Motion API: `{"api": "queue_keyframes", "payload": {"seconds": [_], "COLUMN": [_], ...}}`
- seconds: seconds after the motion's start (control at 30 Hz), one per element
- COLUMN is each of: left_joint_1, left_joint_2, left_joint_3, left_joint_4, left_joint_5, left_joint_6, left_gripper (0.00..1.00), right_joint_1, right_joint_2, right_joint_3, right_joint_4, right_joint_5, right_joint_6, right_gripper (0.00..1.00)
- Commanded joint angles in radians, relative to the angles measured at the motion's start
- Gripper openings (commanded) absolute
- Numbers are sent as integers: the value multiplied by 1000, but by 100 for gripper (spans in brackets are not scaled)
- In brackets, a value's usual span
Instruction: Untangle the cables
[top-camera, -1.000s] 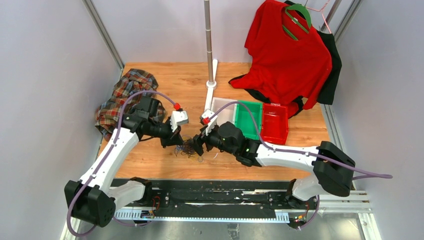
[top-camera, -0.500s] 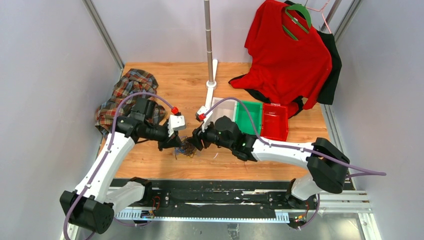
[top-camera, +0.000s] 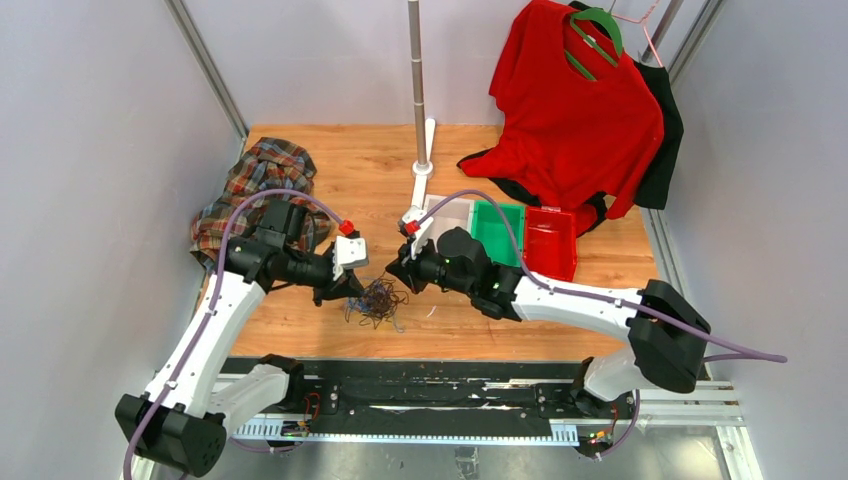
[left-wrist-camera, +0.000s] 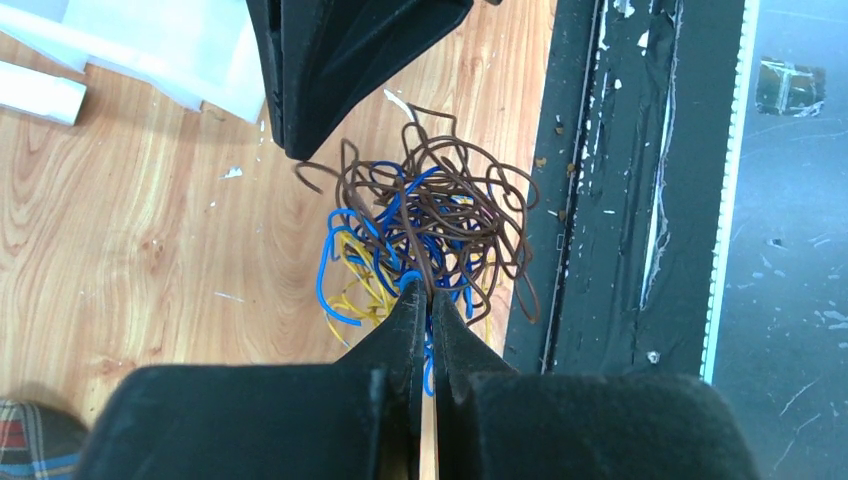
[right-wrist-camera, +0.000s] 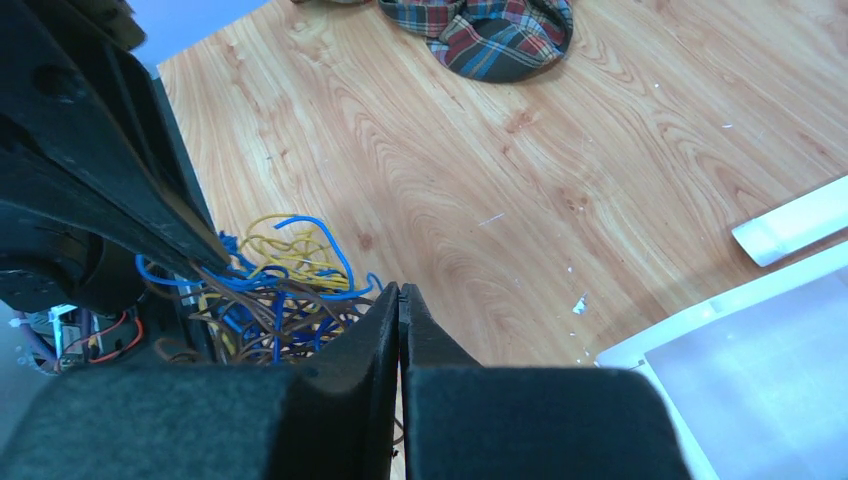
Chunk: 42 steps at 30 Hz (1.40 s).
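Since both arms meet at one small wad of cables (top-camera: 378, 300) held up above the bare worktop (top-camera: 300, 325), the risk I judge is that pulling apart cinches the knot tighter or drags the whole lump over the front edge. The left claw (left-wrist-camera: 425, 300) is pressed together on strands at the wad's rim, and the right claw (right-wrist-camera: 400, 300) is likewise pressed together, whether on a brown strand I cannot tell. The cables sit lower left of centre in the overhead view, between the claws: brown loops nested over blue, with thin yellow strands beneath.
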<state>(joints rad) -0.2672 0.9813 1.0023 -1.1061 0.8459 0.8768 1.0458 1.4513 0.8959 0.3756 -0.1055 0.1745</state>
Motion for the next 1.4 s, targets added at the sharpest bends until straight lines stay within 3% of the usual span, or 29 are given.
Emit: {"api": "queue_keyframes", "payload": {"seconds": [0.0, 0.03, 0.1, 0.17, 0.23, 0.37, 0.43, 0.53, 0.67, 0.77, 0.9, 1.27, 1.37], "left_joint_1": [-8, -8, -9, -9, -8, -9, -8, -8, -9, -9, -9, -8, -9], "left_joint_2": [13, 17, 29, 38, 40, 44, 51, 59, 84, 137, 214, 278, 285], "left_joint_3": [9, 6, 6, 7, 12, 23, 21, -15, -107, -147, -153, -195, -203], "left_joint_4": [-14, -14, -14, -15, -14, -14, -8, 35, 203, 298, 336, 356, 358], "left_joint_5": [20, 17, 12, 11, 21, 40, 23, -23, -134, -202, -243, -289, -303], "left_joint_6": [31, 36, 38, 34, 29, 29, 28, 28, -50, -90, -89, -19, -2], "left_gripper": [1, 3, 20, 48, 55, 29, 31, 43, 52, 52, 50, 33, 23], "right_joint_1": [-10, -10, -10, -10, -10, -10, -10, -10, -10, -10, -10, -10, -10], "right_joint_2": [-56, -63, -77, -91, -104, -124, -125, -115, -129, -150, -165, -155, -159], "right_joint_3": [9, 8, 8, 11, 14, -7, -27, -60, -121, -157, -187, -186, -181], "right_joint_4": [-10, -13, -19, -23, -26, -34, -36, -51, -40, -35, -36, -25, -29], "right_joint_5": [3, 3, 0, -7, -12, -5, 15, 50, 114, 157, 201, 189, 188], "right_joint_6": [11, 9, 10, 15, 23, 25, 26, 34, 52, 60, 68, 71, 71], "right_gripper": [1, 1, 1, 1, 1, 1, 1, 6, 24, 33, 40, 41, 41]}}
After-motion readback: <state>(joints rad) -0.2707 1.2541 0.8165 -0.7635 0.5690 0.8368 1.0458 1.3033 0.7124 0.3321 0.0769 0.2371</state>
